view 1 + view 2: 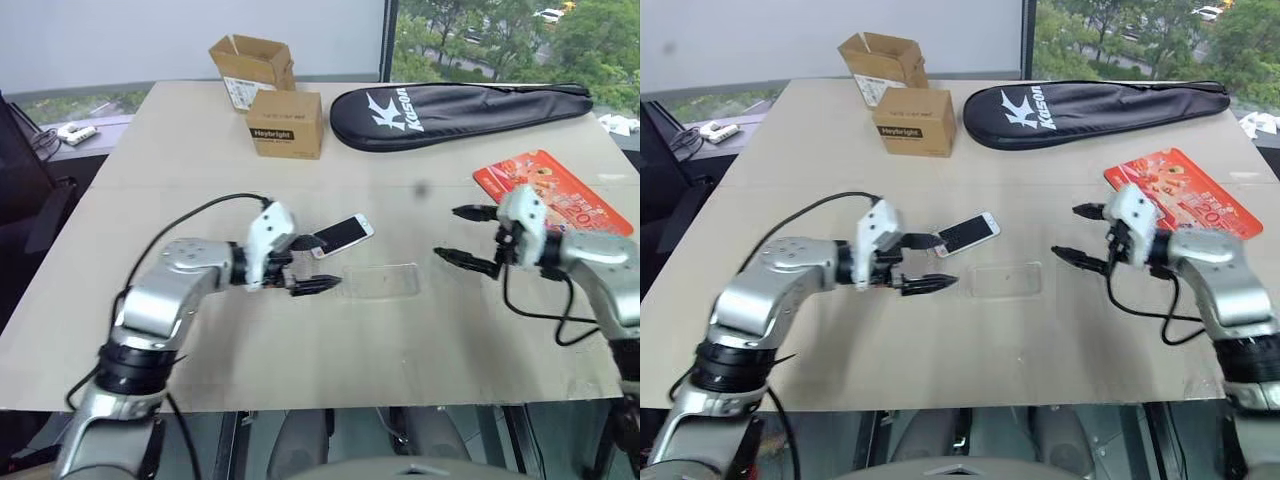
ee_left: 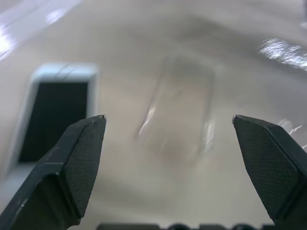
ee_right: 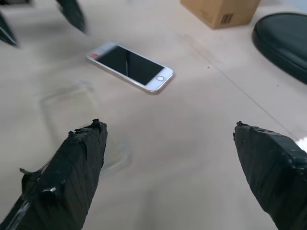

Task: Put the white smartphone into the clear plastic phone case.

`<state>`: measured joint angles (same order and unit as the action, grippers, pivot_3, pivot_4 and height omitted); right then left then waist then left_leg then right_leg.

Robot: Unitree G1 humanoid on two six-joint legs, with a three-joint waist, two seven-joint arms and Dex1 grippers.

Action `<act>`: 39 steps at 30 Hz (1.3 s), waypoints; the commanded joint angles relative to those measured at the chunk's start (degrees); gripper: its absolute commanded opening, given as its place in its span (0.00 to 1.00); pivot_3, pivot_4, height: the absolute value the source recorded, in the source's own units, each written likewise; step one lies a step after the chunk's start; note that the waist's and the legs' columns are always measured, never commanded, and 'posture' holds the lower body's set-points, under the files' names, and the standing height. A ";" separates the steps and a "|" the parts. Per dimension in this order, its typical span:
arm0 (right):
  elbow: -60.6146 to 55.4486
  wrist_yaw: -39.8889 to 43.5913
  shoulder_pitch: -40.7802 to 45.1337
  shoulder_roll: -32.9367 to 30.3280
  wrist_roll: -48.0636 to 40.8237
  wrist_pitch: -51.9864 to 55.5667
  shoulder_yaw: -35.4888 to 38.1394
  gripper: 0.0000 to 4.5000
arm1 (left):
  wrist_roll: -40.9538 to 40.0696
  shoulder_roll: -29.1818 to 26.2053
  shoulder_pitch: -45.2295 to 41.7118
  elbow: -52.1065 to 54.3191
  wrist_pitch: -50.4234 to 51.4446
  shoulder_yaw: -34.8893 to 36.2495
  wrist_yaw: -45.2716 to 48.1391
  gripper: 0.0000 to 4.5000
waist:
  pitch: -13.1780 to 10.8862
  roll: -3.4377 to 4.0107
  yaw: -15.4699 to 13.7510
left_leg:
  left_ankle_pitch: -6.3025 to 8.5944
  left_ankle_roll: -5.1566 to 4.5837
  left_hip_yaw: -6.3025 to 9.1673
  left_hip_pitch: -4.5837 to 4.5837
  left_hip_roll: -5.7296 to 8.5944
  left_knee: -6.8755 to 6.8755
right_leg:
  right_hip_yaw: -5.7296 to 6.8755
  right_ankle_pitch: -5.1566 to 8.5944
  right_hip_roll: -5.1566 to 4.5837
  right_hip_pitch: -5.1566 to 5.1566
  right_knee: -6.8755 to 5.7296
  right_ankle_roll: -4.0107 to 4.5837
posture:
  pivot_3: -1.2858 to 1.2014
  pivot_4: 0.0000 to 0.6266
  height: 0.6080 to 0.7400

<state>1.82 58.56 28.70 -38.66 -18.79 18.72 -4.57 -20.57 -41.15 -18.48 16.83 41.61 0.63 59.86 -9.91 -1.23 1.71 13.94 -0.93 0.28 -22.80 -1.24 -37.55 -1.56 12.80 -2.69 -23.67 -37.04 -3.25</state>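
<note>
Left eye view: clear case [image 1: 385, 280] empty, phone [image 1: 343, 235] beside it; both end effectors agape.

You're looking at an office-like test room, not a home. The plain beige counter [image 1: 300, 340] stands against a big window [image 1: 480, 40] with trees and a parked car outside. Behind the counter's far edge runs a pale blind. On the counter's far side sit two cardboard boxes [image 1: 285, 122], a black racket bag [image 1: 460, 112] and an orange printed packet [image 1: 560, 185]; just off its left edge lies a white power strip [image 1: 75, 131].
</note>
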 commanded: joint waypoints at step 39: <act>73.82 -4.04 45.12 35.34 24.54 -8.27 -6.18 1.00 | -13.18 -6.79 31.77 23.25 6.49 26.22 -13.41 0.98 | -0.15 0.12 0.72 | 0.01 0.09 0.37 0.01 0.04 0.30 | 0.16 -0.06 -0.22 -0.06 0.04 0.12 | 0.52 0.24 1.00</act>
<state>75.09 54.48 72.92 -3.25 4.87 9.39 -10.81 -32.97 -47.08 13.28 37.74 48.31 25.07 46.95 -10.06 -1.12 2.42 13.95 -0.84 0.63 -22.78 -1.20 -37.25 -1.39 12.74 -2.91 -23.72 -37.00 -3.13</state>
